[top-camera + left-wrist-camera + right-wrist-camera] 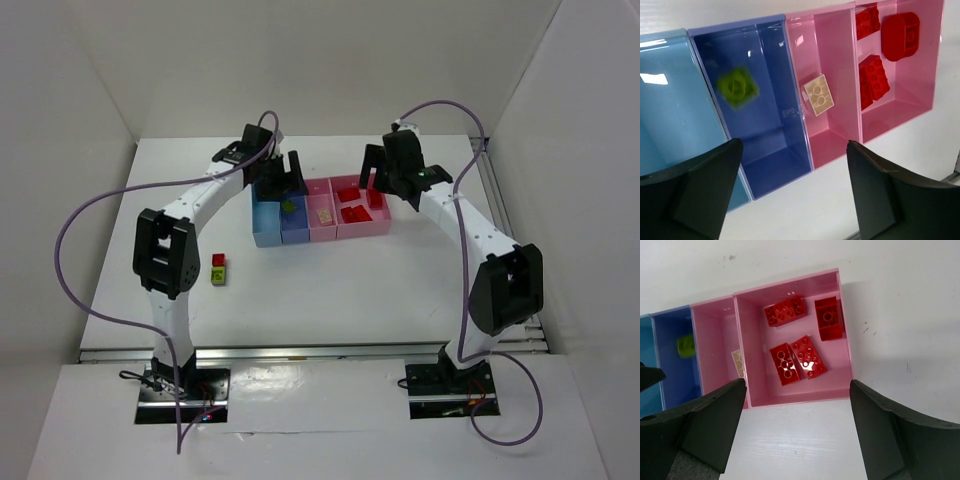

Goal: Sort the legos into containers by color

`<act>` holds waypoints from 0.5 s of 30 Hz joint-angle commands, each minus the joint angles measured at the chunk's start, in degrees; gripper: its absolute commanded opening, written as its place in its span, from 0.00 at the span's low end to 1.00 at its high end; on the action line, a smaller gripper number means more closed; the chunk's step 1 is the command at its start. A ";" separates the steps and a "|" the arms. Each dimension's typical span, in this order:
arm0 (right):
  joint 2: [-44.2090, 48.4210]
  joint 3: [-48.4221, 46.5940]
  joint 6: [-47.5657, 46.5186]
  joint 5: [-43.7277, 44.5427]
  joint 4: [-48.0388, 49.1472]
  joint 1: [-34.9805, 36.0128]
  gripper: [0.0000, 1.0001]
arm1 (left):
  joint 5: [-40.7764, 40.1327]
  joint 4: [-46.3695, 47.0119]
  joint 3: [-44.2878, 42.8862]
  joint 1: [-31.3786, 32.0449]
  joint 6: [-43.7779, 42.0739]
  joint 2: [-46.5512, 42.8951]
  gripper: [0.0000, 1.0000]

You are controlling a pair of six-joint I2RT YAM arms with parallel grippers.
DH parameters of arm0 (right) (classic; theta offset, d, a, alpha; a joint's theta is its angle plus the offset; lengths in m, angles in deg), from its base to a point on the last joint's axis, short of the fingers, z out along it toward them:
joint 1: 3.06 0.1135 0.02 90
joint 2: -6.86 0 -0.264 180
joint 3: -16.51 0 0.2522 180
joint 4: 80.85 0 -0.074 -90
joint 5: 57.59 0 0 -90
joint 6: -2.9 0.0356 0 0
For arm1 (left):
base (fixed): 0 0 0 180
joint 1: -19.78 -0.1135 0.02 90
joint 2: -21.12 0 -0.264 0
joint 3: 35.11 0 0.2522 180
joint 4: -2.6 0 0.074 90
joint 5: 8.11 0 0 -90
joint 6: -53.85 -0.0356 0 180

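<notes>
The left gripper (794,145) hung open and empty over the darker blue bin (771,150), where a yellow-green brick (737,88) showed blurred, apparently inside it. The right gripper (797,385), also spread wide and holding nothing, hovered above the wide pink bin (837,365) with four red bricks (785,310). A red brick (218,261) and a green brick (217,277) lay touching on the table (350,280) beside the left arm, so the sorting looked nearly done. The next move would call for that arm to pick one up.
</notes>
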 commanded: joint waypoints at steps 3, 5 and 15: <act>4.77 0.48 0.76 0.69 0.07 0.34 0.91 | -1.61 -2.77 -3.77 0.24 -1.40 -3.44 0.95; 4.77 1.00 0.76 1.21 0.07 0.34 0.91 | -4.68 -2.77 -0.53 0.24 -1.40 -6.79 0.85; 3.98 2.23 0.76 -0.45 1.65 0.34 0.91 | -24.36 -14.54 26.18 -2.22 2.19 -31.06 1.00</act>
